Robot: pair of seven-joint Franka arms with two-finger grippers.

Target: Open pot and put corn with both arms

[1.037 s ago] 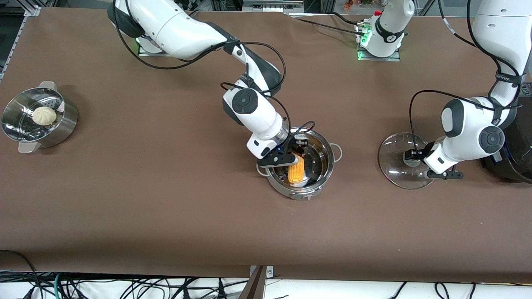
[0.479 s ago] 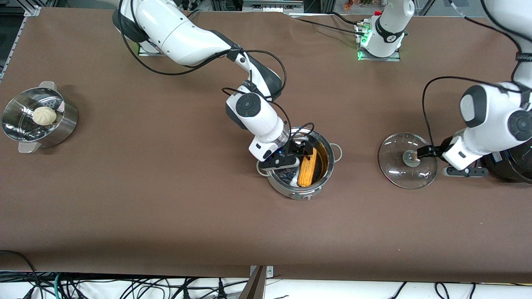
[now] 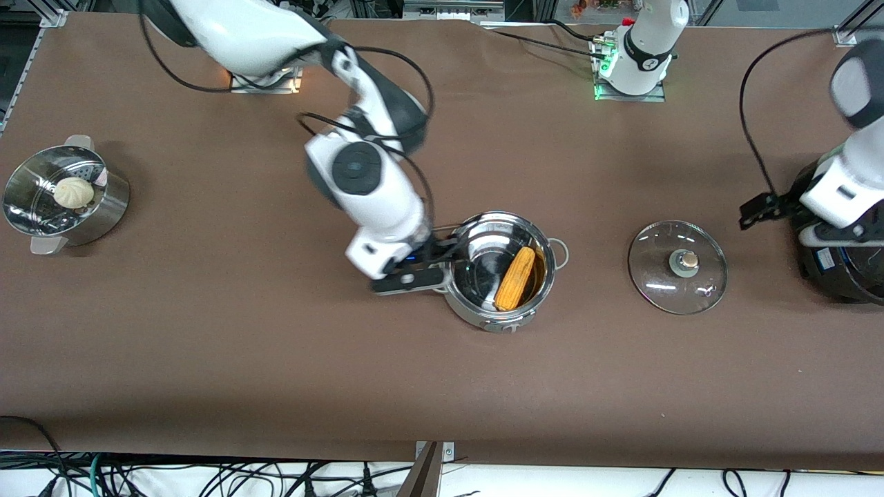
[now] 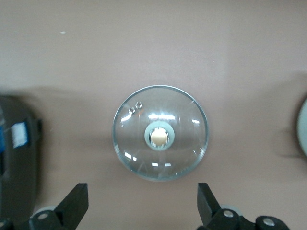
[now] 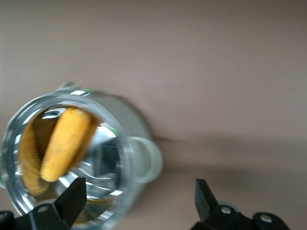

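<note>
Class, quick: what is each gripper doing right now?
Left gripper: open, empty, over the glass lid.
Right gripper: open, empty, up beside the pot holding the corn.

Right arm (image 3: 359, 172): reaches from its base at the top of the front view down toward the middle of the table, elbow bent, wrist pointing downward.
Right gripper (image 5: 139, 203): fingers spread wide, nothing between them; it hangs just beside the rim of the pot (image 3: 501, 273), on the side toward the right arm's end.
Left arm (image 3: 846, 179): drawn in toward its own end of the table, raised.
Left gripper (image 4: 141, 208): fingers spread wide and empty, up above the table.
</note>
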